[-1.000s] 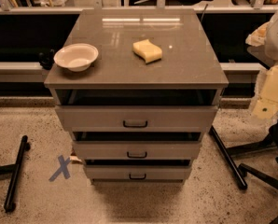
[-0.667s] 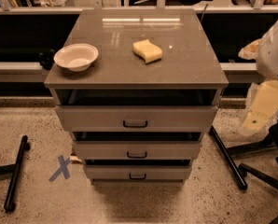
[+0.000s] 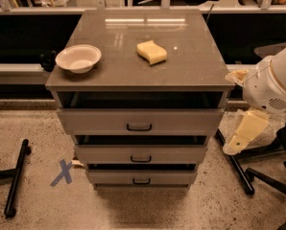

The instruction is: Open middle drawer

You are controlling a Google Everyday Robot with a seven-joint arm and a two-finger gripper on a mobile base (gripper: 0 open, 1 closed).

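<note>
The grey cabinet [image 3: 133, 75] stands in the middle of the camera view with three flat-fronted drawers, each with a small black bar handle. The middle drawer [image 3: 109, 154] sits between the taller top drawer [image 3: 95, 121] and the narrow bottom drawer [image 3: 172, 178], and its handle [image 3: 141, 159] is centred on its front. A dark gap shows above each front. My gripper [image 3: 244, 133] hangs at the right of the cabinet, at about the height of the top and middle drawers, apart from them. It holds nothing that I can see.
A white bowl [image 3: 78, 58] and a yellow sponge [image 3: 151, 51] lie on the cabinet top. Black stand legs lie on the floor at the left [image 3: 16, 178] and at the right [image 3: 236, 169]. A blue tape cross [image 3: 63, 172] marks the floor.
My arm has swung in from the right edge toward the cabinet and lower. The drawers, bowl and sponge have not moved.
</note>
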